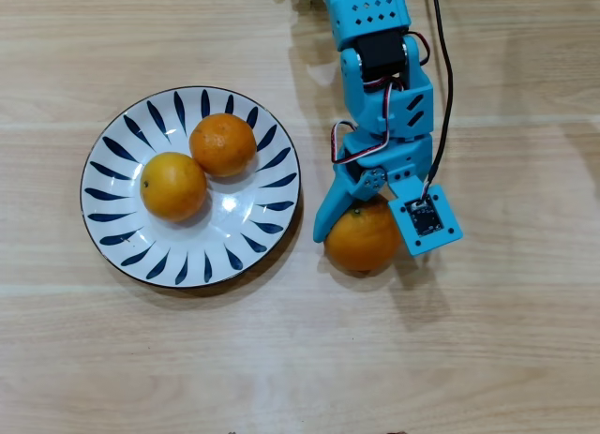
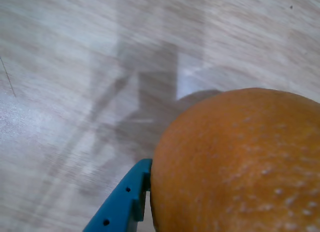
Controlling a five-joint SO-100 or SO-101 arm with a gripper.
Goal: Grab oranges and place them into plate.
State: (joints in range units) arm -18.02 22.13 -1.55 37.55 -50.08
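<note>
Beside plate [image 1: 281, 230], arm [image 1: 386, 97] stretched down, hand [image 1: 366, 230] clasping orange [image 1: 364, 242] (third one)

No legible text or labels anywhere, perhaps some lost in wrist-view blur

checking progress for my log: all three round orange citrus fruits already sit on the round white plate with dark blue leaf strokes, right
Not quite. Only two round orange fruits sit on the round white plate with dark blue leaf strokes. The overhead view shows the third orange on the wooden table beside the plate, between the fingers of the blue gripper.
</note>
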